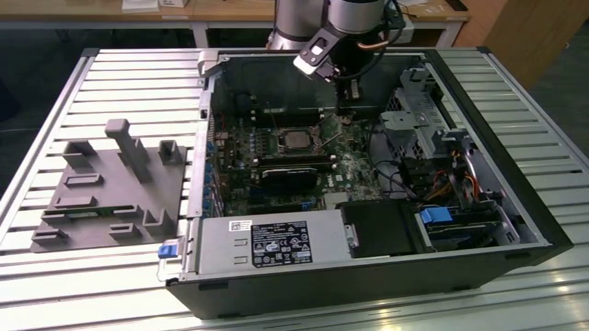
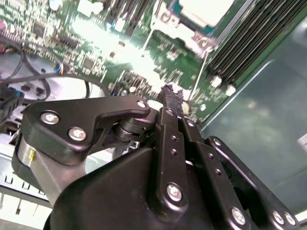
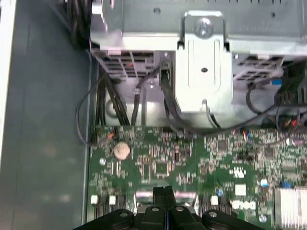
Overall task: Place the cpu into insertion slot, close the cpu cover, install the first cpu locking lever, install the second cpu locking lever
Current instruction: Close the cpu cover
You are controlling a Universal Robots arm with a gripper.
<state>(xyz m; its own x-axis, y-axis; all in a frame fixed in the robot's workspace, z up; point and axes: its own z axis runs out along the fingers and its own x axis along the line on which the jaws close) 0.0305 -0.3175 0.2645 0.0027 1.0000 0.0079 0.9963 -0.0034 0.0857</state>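
- Currently, the silver-grey robot arm (image 1: 354, 17) reaches down from above the far wall of the open black computer case (image 1: 368, 289), its wrist tilted and the black gripper (image 1: 344, 110) pointing down into the case.
- The gripper tip hangs just over the green motherboard (image 1: 354, 172), near the board's far edge and beside the socket on the exterior view's right.
- In both wrist views the gripper (image 3: 165, 190) (image 2: 168, 91) has its two slim black fingers (image 3: 159, 199) pressed together, with nothing seen between them.
- The cpu (image 1: 296, 140), a small square chip with a dull silver top, sits in the square silver-rimmed insertion slot (image 1: 280, 141) in the far half of the board, apart from the gripper.
- In the second wrist view the cpu (image 2: 206, 8) lies beyond the fingertips, with the thin silver cpu cover (image 2: 169, 18) around it; whether the cover is latched cannot be told.
- The case rests on a slatted metal table (image 1: 138, 69).
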